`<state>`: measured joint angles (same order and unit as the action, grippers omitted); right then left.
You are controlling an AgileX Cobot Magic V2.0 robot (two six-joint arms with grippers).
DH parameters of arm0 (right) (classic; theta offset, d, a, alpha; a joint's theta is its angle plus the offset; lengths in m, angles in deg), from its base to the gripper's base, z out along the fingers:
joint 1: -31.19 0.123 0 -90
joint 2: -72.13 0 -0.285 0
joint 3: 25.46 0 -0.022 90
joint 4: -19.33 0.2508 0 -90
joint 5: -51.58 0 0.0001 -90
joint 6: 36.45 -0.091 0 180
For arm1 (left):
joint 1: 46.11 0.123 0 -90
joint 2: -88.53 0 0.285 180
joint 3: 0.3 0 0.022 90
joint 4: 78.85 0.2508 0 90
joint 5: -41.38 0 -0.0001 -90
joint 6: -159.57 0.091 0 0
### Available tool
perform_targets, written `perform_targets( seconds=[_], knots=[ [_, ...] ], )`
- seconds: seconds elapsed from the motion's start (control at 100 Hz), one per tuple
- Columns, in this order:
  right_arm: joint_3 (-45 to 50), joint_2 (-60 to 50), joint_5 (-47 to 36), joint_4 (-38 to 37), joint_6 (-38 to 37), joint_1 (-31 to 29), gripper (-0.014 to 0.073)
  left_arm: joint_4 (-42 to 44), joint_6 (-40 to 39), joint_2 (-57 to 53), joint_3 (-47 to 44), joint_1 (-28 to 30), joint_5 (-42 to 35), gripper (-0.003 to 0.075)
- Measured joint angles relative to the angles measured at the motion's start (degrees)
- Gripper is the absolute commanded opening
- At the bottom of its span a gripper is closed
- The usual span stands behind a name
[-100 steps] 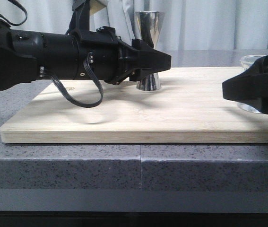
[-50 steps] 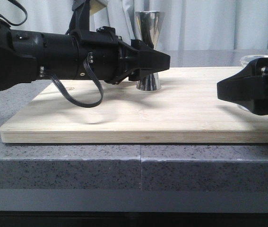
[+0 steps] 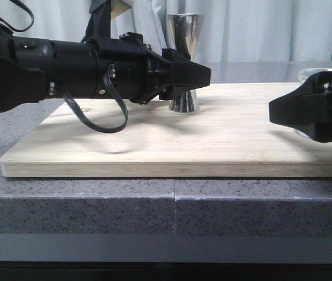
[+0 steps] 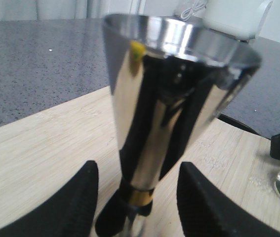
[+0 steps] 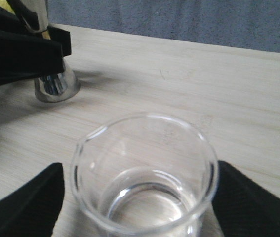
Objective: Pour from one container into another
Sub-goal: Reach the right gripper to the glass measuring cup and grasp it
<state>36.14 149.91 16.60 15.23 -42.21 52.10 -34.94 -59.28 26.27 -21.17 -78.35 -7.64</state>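
Note:
The steel jigger [image 3: 183, 35] stands upright at the back of the wooden board [image 3: 212, 146]. My left gripper [image 3: 206, 75] is open around it. In the left wrist view the jigger [image 4: 169, 98] fills the frame, its gold band level with the gripper [image 4: 137, 197], and board shows in a gap on each side. The glass beaker [image 5: 144, 173] holds a little clear liquid and stands between the fingers of my right gripper [image 5: 140, 197], which is open, with the pads very near its wall. From the front only the beaker's rim [image 3: 324, 75] and part of its base show behind the right gripper [image 3: 274, 114].
The board lies on a grey speckled counter [image 3: 171, 205], its front edge near the counter's front edge. The left arm's body [image 3: 66, 70] and a hanging cable loop [image 3: 104, 120] overhang the board's left half. A white object [image 4: 233, 17] sits beyond the jigger.
The right gripper moved a little to the left around the beaker between one second and half a second ago. It has held still since. The left arm has not moved.

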Motion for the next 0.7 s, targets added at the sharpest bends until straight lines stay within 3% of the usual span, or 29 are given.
perform_targets(
  seconds=[0.26,0.7],
  knots=[
    [0.0,0.0,0.0,0.0,0.0,0.0,0.0545,0.0,0.0,0.0,0.0,0.0,-0.13,0.0318],
    [0.0,0.0,0.0,-0.12,0.0,0.0,0.0545,0.0,0.0,0.0,0.0,0.0,-2.73,0.0085]
  ],
)
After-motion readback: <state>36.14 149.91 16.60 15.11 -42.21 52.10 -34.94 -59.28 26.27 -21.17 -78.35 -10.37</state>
